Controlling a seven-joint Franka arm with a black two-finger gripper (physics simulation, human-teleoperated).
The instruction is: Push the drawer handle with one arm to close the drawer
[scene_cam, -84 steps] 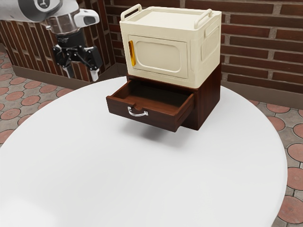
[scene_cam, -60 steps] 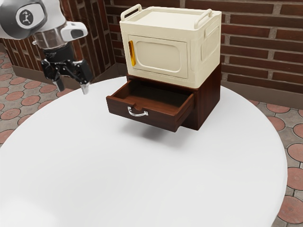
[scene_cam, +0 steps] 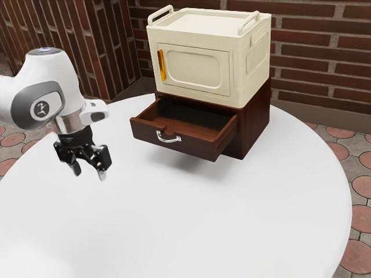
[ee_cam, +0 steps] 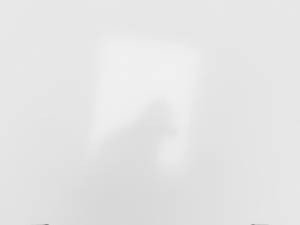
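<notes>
Dark red-brown wood makes up the drawer, which stands well out from its cabinet; the silver handle sits on its front, facing out over the white table. My gripper points down, well apart from the handle, toward the exterior view's left; its fingers are spread, with nothing between them. The wrist view gives pale surface and a soft shadow, most likely the tabletop with the arm's own shade on it, though I can't swear to that.

I judge the step in hand to be the approach, with the push itself not begun; the next move should bring me across in front of the handle, level with it, then straight in toward the cabinet; drawing the fingers together first would probably give a firmer pushing face.

Open table lies before the drawer front, so there looks to be room to line up; the near corner could catch a finger if I cut across too tightly; above, the cream box and its yellow latch call for a low hand as the drawer goes in; an off-centre push might skew the drawer.
</notes>
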